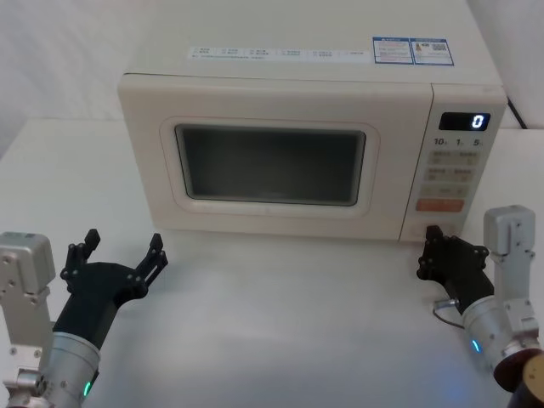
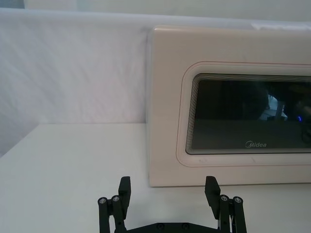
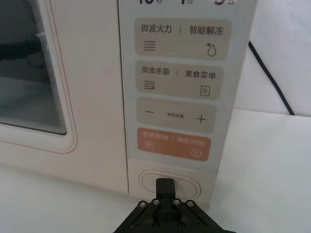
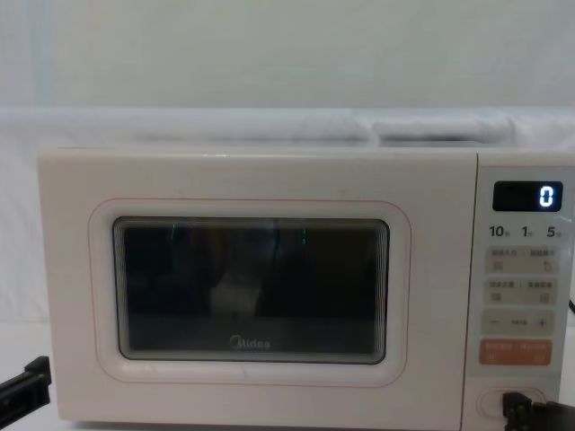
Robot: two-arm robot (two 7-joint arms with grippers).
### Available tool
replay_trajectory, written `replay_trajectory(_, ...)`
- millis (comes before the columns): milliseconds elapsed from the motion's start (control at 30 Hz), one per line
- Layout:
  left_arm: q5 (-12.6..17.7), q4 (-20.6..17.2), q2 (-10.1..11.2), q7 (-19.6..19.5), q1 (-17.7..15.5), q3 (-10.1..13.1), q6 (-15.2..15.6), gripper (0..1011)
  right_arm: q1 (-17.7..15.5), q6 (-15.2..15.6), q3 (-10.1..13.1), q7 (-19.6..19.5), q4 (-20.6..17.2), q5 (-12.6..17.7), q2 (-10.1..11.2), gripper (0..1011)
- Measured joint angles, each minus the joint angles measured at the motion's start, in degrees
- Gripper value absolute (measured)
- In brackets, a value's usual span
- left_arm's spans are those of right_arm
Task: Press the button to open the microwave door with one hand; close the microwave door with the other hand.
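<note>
We bring our right hand (image 3: 164, 186), fingers pinched together into one point, up to the button (image 3: 168, 183) to pop the still-shut microwave door (image 1: 270, 166), while our left hand (image 1: 121, 252) waits spread wide above the worktop (image 1: 280, 314), ready to push it closed.

The microwave door (image 1: 272, 161) looks like smooth cream plastic with a soft sheen, and its window (image 4: 252, 289) is dark, glossy, reflective glass. At about four o'clock from the window, the button (image 3: 169, 183) is the same smooth cream plastic. Both grippers, left (image 1: 121, 256) and right (image 1: 433, 251), look like matt black plastic. The table (image 1: 280, 323) is matt white.
</note>
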Motion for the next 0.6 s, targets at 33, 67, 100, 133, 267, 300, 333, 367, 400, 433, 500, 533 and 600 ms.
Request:
replay_trajectory(33,0.00,0.00,0.00,0.00,0.00,0.00,0.00,1001,0.15,0.00,0.00,0.00,0.17,-0.05,-0.01,0)
replay_trajectory(67,0.00,0.00,0.00,0.00,0.00,0.00,0.00,1001,0.42,0.00,0.02,-0.01,0.48,-0.11,-0.03,0)
replay_trajectory(100,0.00,0.00,0.00,0.00,0.00,0.00,0.00,1001,0.53,0.00,0.03,-0.01,0.60,-0.13,-0.04,0)
replay_trajectory(133,0.00,0.00,0.00,0.00,0.00,0.00,0.00,1001,0.67,0.00,0.04,-0.02,0.76,-0.16,-0.06,0)
replay_trajectory(267,0.00,0.00,0.00,0.00,0.00,0.00,0.00,1001,1.22,-0.04,0.04,-0.01,1.39,-0.34,-0.10,0)
replay_trajectory(300,0.00,0.00,0.00,0.00,0.00,0.00,0.00,1001,1.30,-0.06,0.04,-0.02,1.50,-0.37,-0.10,0)
replay_trajectory(333,0.00,0.00,0.00,0.00,0.00,0.00,0.00,1001,1.47,-0.09,0.04,-0.01,1.69,-0.42,-0.14,0)
replay_trajectory(367,0.00,0.00,0.00,0.00,0.00,0.00,0.00,1001,1.57,-0.11,0.04,-0.01,1.81,-0.45,-0.16,0)
replay_trajectory(400,0.00,0.00,0.00,0.00,0.00,0.00,0.00,1001,1.66,-0.12,0.04,-0.01,1.92,-0.47,-0.18,0)
replay_trajectory(433,0.00,0.00,0.00,0.00,0.00,0.00,0.00,1001,1.73,-0.13,0.04,-0.01,2.00,-0.50,-0.19,0)
replay_trajectory(500,0.00,0.00,0.00,0.00,0.00,0.00,0.00,1001,1.99,-0.14,0.04,-0.01,2.29,-0.57,-0.25,0)
replay_trajectory(533,0.00,0.00,0.00,0.00,0.00,0.00,0.00,1001,2.12,-0.14,0.04,-0.01,2.44,-0.61,-0.28,0)
replay_trajectory(600,0.00,0.00,0.00,0.00,0.00,0.00,0.00,1001,2.27,-0.14,0.04,-0.01,2.60,-0.64,-0.31,0)
